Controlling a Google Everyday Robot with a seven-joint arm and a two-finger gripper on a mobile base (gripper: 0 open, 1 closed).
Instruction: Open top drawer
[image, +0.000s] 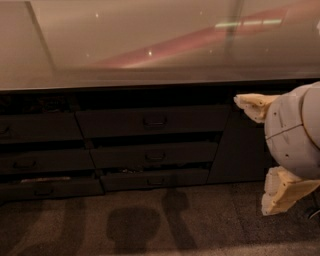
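The top drawer (120, 121) is the tallest dark grey front in the middle column under the countertop, with a small loop handle (155, 120) at its centre. It sits flush with the fronts around it. My gripper (251, 155) is at the right edge of the view, in front of the plain cabinet door panel (239, 150). It is well to the right of the handle and apart from it. Its cream fingers (252, 105) are spread wide, one high and one low, with nothing between them.
Two slimmer drawer fronts (155, 156) lie below the top drawer. Narrower drawers (35, 127) fill the left column. A glossy beige countertop (150, 45) overhangs the fronts. Brown carpet (150, 220) lies in front, with shadows on it.
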